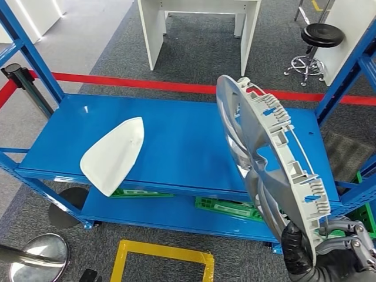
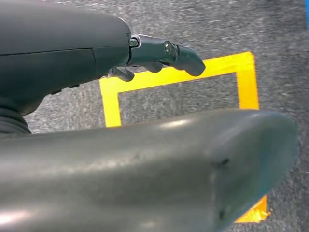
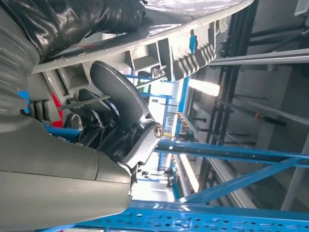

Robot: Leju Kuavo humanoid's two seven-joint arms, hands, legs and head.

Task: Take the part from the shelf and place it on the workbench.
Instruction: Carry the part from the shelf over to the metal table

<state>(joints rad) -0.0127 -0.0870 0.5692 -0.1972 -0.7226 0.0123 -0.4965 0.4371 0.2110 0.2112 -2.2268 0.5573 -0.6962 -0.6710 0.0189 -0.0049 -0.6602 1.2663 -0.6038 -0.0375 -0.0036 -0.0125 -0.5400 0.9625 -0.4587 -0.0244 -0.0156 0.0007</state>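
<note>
The right robot hand (image 1: 326,249) is gripping the grey wheel cover (image 1: 270,158) by its rim, holding it tilted above the blue shelf (image 1: 186,141) (a white shell (image 1: 113,155) is lying there). The left robot hand (image 2: 160,53) is hanging open over yellow floor tape (image 2: 175,77).

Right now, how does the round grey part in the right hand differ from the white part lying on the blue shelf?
The grey round part is held up on edge by the right hand, above the shelf; the white part lies flat on the blue shelf, untouched. The grey part is a disc with spokes and ribbed clips along its rim; the white part is smooth, plain and tapers to a point. Both look like moulded plastic parts.
</note>
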